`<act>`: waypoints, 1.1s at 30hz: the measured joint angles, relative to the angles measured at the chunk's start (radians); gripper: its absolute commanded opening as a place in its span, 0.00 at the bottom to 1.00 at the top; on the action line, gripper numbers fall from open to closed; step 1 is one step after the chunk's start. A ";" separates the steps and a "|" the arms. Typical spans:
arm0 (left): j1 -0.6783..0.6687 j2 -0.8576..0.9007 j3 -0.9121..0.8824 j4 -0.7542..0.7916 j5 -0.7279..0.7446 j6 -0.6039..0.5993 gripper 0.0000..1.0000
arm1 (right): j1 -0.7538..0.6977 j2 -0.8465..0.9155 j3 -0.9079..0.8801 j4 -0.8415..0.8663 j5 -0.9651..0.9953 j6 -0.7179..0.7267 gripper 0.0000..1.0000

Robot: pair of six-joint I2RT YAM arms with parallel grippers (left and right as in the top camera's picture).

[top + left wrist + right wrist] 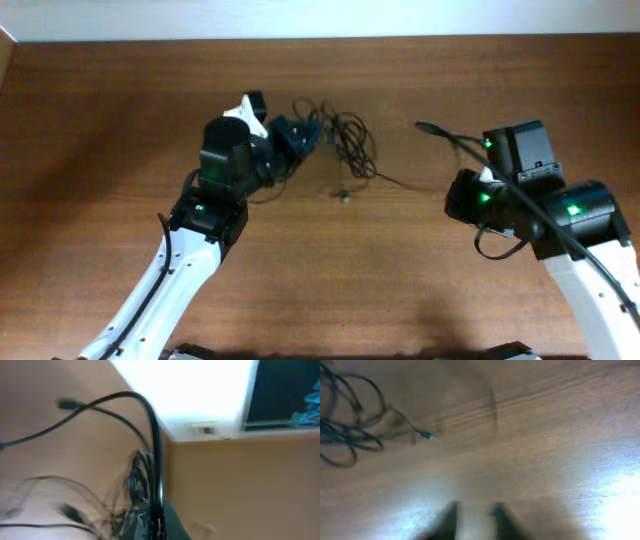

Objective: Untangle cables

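A robotics lab or test bench is indicated. A plain wood-grain surface (100,120) is seen from a fixed camera overhead, and it is reached over from its near edge by two white-and-black robot arms, a left arm (165,285) and a right arm (600,290). Green indicator lights (572,209) are seen glowing on their joints. Only a small tangle of thin black cables (345,140) is laid out as working material. A plain white band (320,15), seemingly a wall, is met at the far edge. In the left wrist view a dark panel (285,390) is seen beyond that edge; what it is cannot be told.
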 measured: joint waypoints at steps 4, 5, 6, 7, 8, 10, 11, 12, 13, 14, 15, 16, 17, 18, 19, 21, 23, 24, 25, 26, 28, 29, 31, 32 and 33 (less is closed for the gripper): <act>0.002 0.004 0.002 0.237 0.226 0.100 0.00 | -0.001 0.043 -0.002 0.029 -0.082 -0.066 0.50; 0.002 0.003 0.002 0.235 0.277 0.149 0.00 | -0.001 0.043 -0.002 0.047 -0.095 -0.088 0.50; 0.001 0.004 0.002 0.208 0.393 0.268 0.00 | -0.001 0.043 -0.002 0.068 -0.110 -0.111 0.51; 0.000 0.004 0.002 0.196 0.428 0.312 0.00 | -0.001 0.043 -0.003 0.103 -0.167 -0.149 0.53; 0.000 0.004 0.002 0.191 0.435 0.328 0.00 | -0.003 0.043 -0.003 0.127 -0.230 -0.195 0.54; 0.001 0.003 0.002 0.161 0.370 0.245 0.03 | -0.003 0.043 -0.003 0.141 -0.368 -0.308 0.61; 0.001 0.004 0.003 0.121 0.317 0.164 0.07 | -0.003 0.043 -0.003 0.136 -0.427 -0.372 0.66; 0.001 0.004 0.006 0.051 0.248 0.013 0.07 | -0.003 0.043 -0.003 0.127 -0.481 -0.434 0.69; 0.001 0.004 0.008 0.007 0.219 -0.097 0.06 | -0.003 0.043 -0.003 0.124 -0.506 -0.475 0.71; 0.001 0.004 0.008 -0.046 0.194 -0.245 0.05 | 0.002 0.043 -0.003 0.129 -0.531 -0.510 0.72; 0.001 0.005 0.008 -0.087 0.179 -0.362 0.02 | 0.008 0.043 -0.003 0.134 -0.541 -0.525 0.72; 0.001 0.005 0.008 -0.109 0.170 -0.438 0.00 | 0.025 0.043 -0.003 0.150 -0.547 -0.537 0.72; 0.001 0.005 0.008 -0.134 0.166 -0.517 0.00 | 0.045 0.043 -0.003 0.160 -0.555 -0.545 0.73; 0.001 0.005 0.008 -0.138 0.164 -0.558 0.00 | 0.067 0.043 -0.003 0.175 -0.558 -0.547 0.77; 0.001 0.005 0.008 -0.139 0.164 -0.606 0.00 | 0.103 0.045 -0.003 0.198 -0.558 -0.536 0.77; 0.001 0.005 0.008 -0.143 0.160 -0.663 0.00 | 0.156 0.074 -0.002 0.204 -0.492 -0.411 0.77; 0.001 0.005 0.008 -0.147 0.150 -0.694 0.00 | 0.172 0.118 -0.002 0.184 -0.385 -0.218 0.78; 0.001 0.005 0.008 -0.147 0.142 -0.700 0.00 | 0.177 0.143 -0.002 0.187 -0.337 -0.130 0.79; 0.001 0.005 0.008 -0.158 0.131 -0.707 0.00 | 0.185 0.168 -0.002 0.192 -0.285 -0.041 0.80; 0.001 0.005 0.008 -0.175 0.119 -0.711 0.00 | 0.196 0.197 -0.002 0.200 -0.222 0.074 0.80; 0.001 0.005 0.008 -0.211 0.110 -0.718 0.00 | 0.202 0.241 -0.002 0.252 -0.135 0.210 0.72; 0.001 0.005 0.008 -0.213 0.106 -0.718 0.00 | 0.203 0.275 -0.002 0.285 -0.099 0.283 0.59; 0.001 0.005 0.008 -0.204 0.105 -0.721 0.00 | 0.204 0.313 -0.002 0.303 -0.075 0.343 0.36; 0.001 0.005 0.008 -0.187 0.105 -0.723 0.00 | 0.204 0.347 -0.002 0.303 -0.064 0.366 0.24; 0.001 0.005 0.008 -0.157 0.105 -0.729 0.00 | 0.204 0.380 -0.002 0.305 -0.058 0.386 0.11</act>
